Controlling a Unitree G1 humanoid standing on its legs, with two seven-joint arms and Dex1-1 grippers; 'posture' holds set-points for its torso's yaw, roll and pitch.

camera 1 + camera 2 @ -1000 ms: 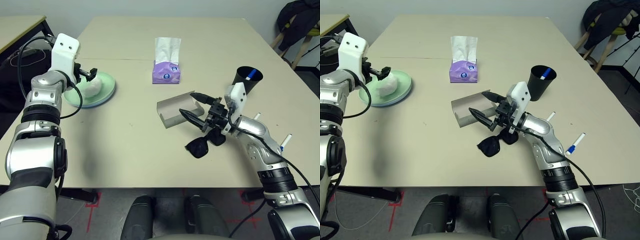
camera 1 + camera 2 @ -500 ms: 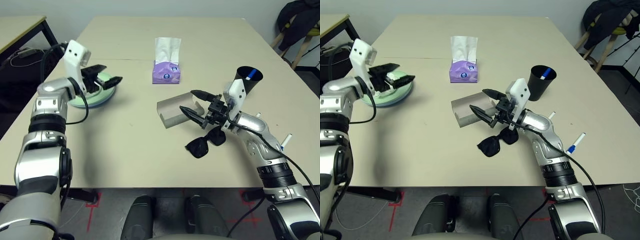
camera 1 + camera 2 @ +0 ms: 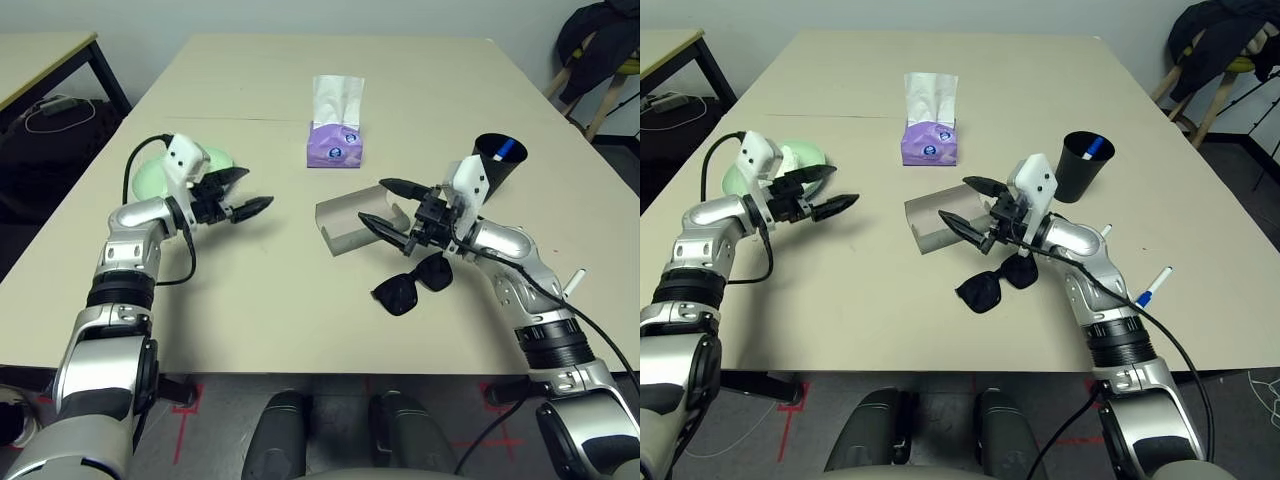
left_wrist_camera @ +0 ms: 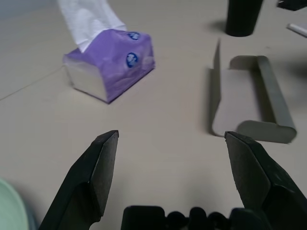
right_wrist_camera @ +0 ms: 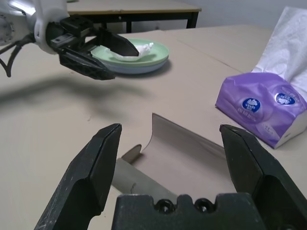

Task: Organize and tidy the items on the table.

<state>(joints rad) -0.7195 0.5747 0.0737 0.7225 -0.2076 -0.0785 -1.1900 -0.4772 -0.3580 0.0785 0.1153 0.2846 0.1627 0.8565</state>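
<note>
Stacked pale green and pale blue plates [image 3: 150, 182] sit at the table's left with crumpled white tissue [image 3: 791, 156] on top. My left gripper [image 3: 252, 190] hovers open and empty just right of the plates. The grey glasses case [image 3: 350, 220] lies open mid-table. My right gripper [image 3: 375, 201] is open above its right end, holding nothing. Black sunglasses [image 3: 408, 286] lie in front of the case, under my right wrist. The black cup [image 3: 497, 160] stands right of them with a blue-capped marker inside. White markers [image 3: 1151, 288] lie near the right edge.
A purple tissue box [image 3: 335, 132] stands behind the case near the beige table's [image 3: 280, 300] middle. A side table [image 3: 40, 50] is at the far left. A chair with dark clothing [image 3: 600, 40] stands beyond the right corner.
My left arm has pulled away from the plates, toward the table's middle and lower, leaving the tissue on the plate. The right gripper has hardly moved.
</note>
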